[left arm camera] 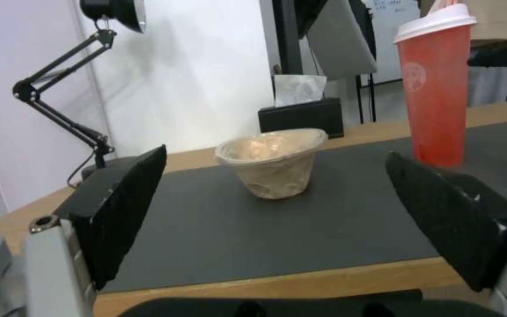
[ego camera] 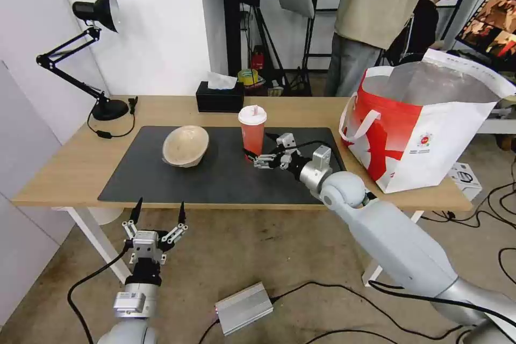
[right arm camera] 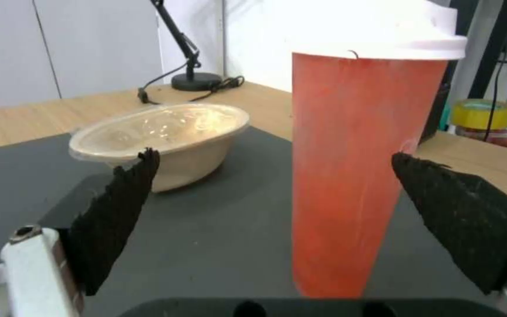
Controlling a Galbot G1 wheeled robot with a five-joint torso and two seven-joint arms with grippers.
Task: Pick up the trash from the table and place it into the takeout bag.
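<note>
Two pieces of trash sit on the table (ego camera: 64,169), on its dark grey mat (ego camera: 226,180). One is a beige paper-pulp bowl (ego camera: 185,146) (left arm camera: 272,163) (right arm camera: 165,136), tilted on the mat's left half. The other is a tall red cup (ego camera: 252,130) (left arm camera: 435,88) (right arm camera: 347,176) with a white lid, standing upright mid-mat. My right gripper (ego camera: 259,145) (right arm camera: 272,155) is open around the cup's middle, a finger on either side without touching it. Above the table's front edge my left gripper (ego camera: 159,210) (left arm camera: 275,153) hangs open and empty, facing the bowl. The takeout bag (ego camera: 424,129) stands open at the table's right end.
A black desk lamp (ego camera: 97,11) stands at the back left corner and a black tissue box (ego camera: 219,98) at the back edge. A person stands behind the table near the bag. A silver box (ego camera: 244,307) and cables lie on the floor.
</note>
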